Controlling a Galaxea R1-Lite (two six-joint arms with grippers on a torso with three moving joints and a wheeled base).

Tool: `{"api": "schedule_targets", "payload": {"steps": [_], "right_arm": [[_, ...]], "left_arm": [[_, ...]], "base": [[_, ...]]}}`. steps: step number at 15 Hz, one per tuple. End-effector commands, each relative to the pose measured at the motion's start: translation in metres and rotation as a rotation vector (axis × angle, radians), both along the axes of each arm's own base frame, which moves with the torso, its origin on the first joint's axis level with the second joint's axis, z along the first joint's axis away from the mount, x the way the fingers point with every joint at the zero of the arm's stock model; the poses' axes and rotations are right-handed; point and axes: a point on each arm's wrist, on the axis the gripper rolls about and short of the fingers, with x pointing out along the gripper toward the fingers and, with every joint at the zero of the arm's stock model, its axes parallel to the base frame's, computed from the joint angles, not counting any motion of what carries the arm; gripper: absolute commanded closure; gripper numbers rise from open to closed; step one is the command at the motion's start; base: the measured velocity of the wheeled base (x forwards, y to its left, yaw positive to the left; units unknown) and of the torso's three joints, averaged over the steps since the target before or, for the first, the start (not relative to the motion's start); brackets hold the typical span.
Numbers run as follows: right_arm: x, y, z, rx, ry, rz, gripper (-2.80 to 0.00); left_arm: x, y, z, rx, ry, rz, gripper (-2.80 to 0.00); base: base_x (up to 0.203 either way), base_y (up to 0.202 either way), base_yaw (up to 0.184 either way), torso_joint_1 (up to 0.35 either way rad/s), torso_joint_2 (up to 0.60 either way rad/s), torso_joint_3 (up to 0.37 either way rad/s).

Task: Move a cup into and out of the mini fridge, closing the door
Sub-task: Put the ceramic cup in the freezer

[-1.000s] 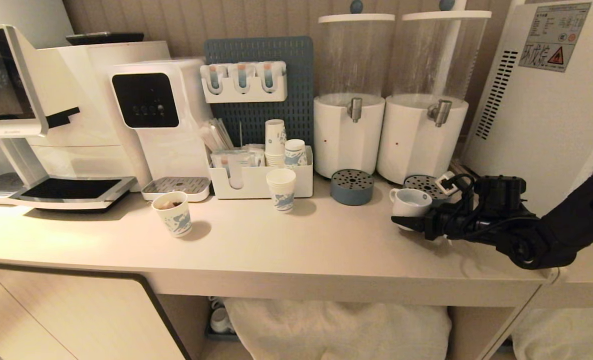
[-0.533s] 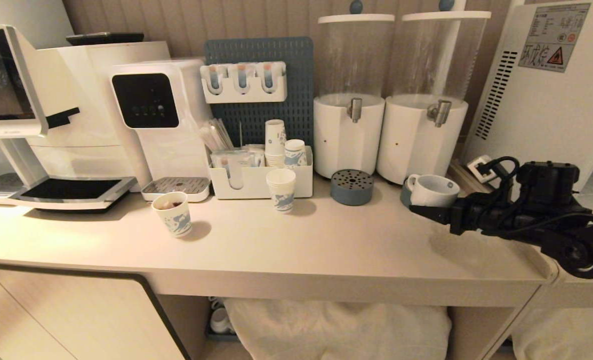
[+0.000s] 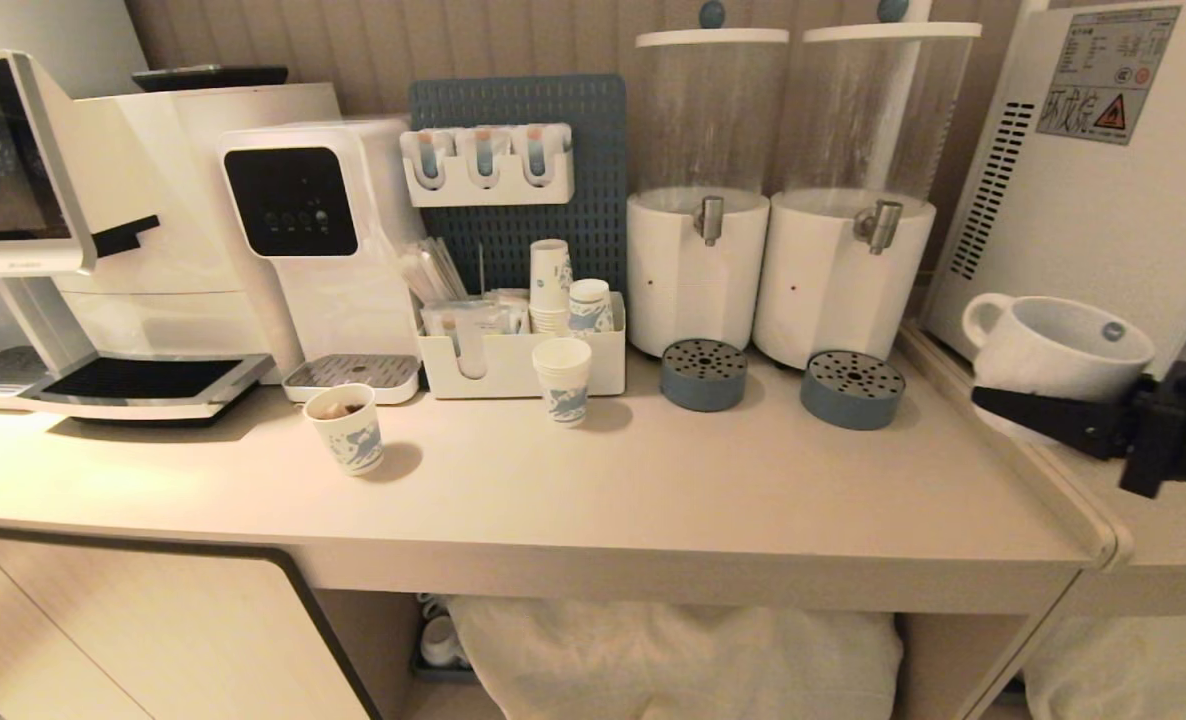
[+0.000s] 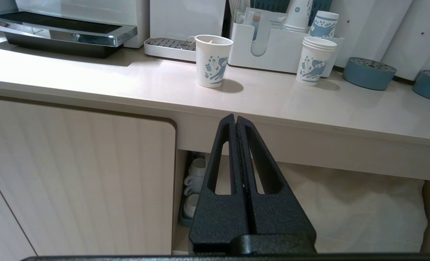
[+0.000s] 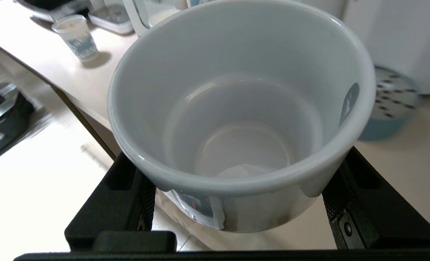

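Two black fingers (image 5: 349, 188) of the right gripper (image 5: 236, 203) are clamped on opposite sides of the cup (image 5: 236, 108), gripping its lower wall while its open, empty mouth faces the wrist camera. In the head view the cup (image 3: 1053, 350) is lifted clear of the worktop (image 3: 553, 490), upright, out past the worktop's right end and in front of the white side of the mini fridge (image 3: 1103, 220), handle turned away from the gripper. On the worktop's back right part sit two blue drip trays (image 3: 851, 388) under the drink dispensers (image 3: 843, 200); a paper cup (image 3: 348, 428) stands nearer the left front. The left gripper (image 4: 236, 123) hangs parked below the worktop's front edge, fingers pressed together on nothing.

The step in hand looks like carrying the cup toward the fridge. The door is not in view, so whether it stands open cannot be told; the next move likely calls for swinging round to the fridge front while keeping the cup level.
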Motion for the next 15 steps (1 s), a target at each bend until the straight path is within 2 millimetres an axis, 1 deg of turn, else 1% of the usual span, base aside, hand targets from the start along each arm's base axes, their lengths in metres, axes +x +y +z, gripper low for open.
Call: {"api": "schedule_targets", "payload": {"steps": [1,4,5,7,9,10,12,14,15], "right_arm": [[-0.067,0.001,0.028,-0.007,-0.135,-0.022,0.00],[-0.128,0.002,0.027,-0.002,-0.149,-0.087,0.00],[-0.144,0.002,0.024,0.002,-0.154,-0.106,0.00],[-0.176,0.003,0.012,0.021,-0.168,-0.142,0.00],[-0.204,0.004,-0.004,0.042,-0.190,-0.183,0.00],[-0.216,0.004,-0.014,0.050,-0.203,-0.198,0.00],[-0.235,0.003,-0.033,0.062,-0.227,-0.240,0.00],[-0.247,0.000,-0.053,0.068,-0.258,-0.310,0.00],[-0.251,-0.001,-0.063,0.069,-0.271,-0.368,0.00]], "left_arm": [[0.003,0.000,-0.011,-0.002,0.036,0.000,0.00],[0.003,0.000,-0.011,-0.002,0.036,-0.001,0.00],[0.003,0.000,-0.011,-0.002,0.034,-0.001,0.00],[0.003,0.000,-0.011,-0.002,0.034,0.001,0.00],[0.003,0.000,-0.011,-0.002,0.036,0.000,0.00],[0.003,0.000,-0.011,-0.002,0.034,-0.001,0.00],[0.003,0.000,-0.011,-0.002,0.034,-0.001,0.00],[0.003,0.000,-0.011,-0.002,0.034,-0.001,0.00],[0.003,0.000,-0.011,-0.002,0.034,0.001,0.00]], "base": [[0.000,0.000,0.000,0.000,0.00,0.000],[0.000,0.000,0.000,0.000,0.00,0.000],[0.000,0.000,0.000,0.000,0.00,0.000],[0.000,0.000,0.000,0.000,0.00,0.000],[0.000,0.000,0.000,0.000,0.00,0.000],[0.000,0.000,0.000,0.000,0.00,0.000],[0.000,0.000,0.000,0.000,0.00,0.000],[0.000,0.000,0.000,0.000,0.00,0.000],[0.000,0.000,0.000,0.000,0.00,0.000]]}}
